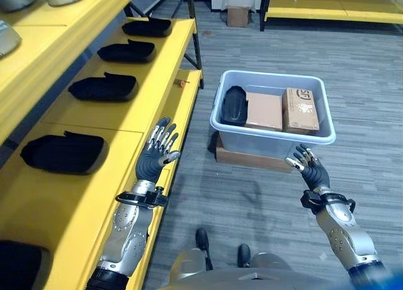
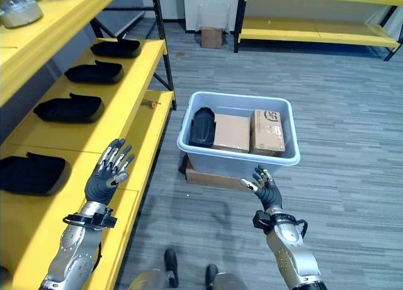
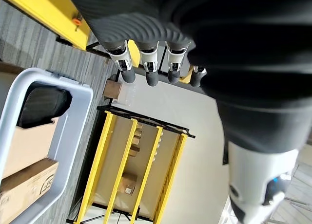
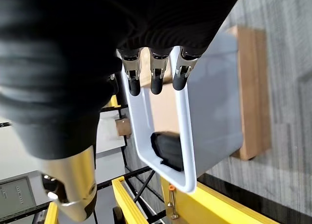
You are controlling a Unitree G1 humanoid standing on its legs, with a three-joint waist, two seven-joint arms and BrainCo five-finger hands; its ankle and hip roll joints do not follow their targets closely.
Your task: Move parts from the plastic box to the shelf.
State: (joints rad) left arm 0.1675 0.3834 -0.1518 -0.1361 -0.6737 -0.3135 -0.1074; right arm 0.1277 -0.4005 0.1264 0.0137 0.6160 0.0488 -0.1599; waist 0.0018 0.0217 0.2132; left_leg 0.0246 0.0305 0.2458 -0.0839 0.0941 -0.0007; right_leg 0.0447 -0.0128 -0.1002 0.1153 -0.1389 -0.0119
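Parts sit in a row along the yellow shelf (image 1: 135, 101) on my left: I count five black moulded parts (image 1: 104, 88) on the middle level, running from the near end to the far end, each lying flat and apart from its neighbours. One more black part (image 1: 234, 105) is still in the pale plastic box (image 1: 271, 135), leaning against the box's left wall, with two cardboard cartons (image 1: 300, 110) beside it filling the rest of the inside, the left one lying flat and the right one standing higher. The box rests on a flat brown board (image 1: 242, 157) on the grey floor (image 1: 352, 75), just off the shelf's front edge and near its far end. My left hand (image 1: 157, 152) is raised over the shelf's front edge, between the nearest part and the box, fingers spread and straight, holding nothing; its wrist camera shows the fingertips (image 3: 148, 78) loose in the air with the box rim off to one side. My right hand (image 1: 308, 165) hangs just in front of the box's near wall, toward its right corner, fingers relaxed and slightly bent, palm toward the box, empty; from its own wrist camera the fingertips (image 4: 156, 83) line up close to the rim, though I cannot tell whether they touch it. A small orange-handled tool (image 1: 182, 83) lies on the lower shelf board at the far end.
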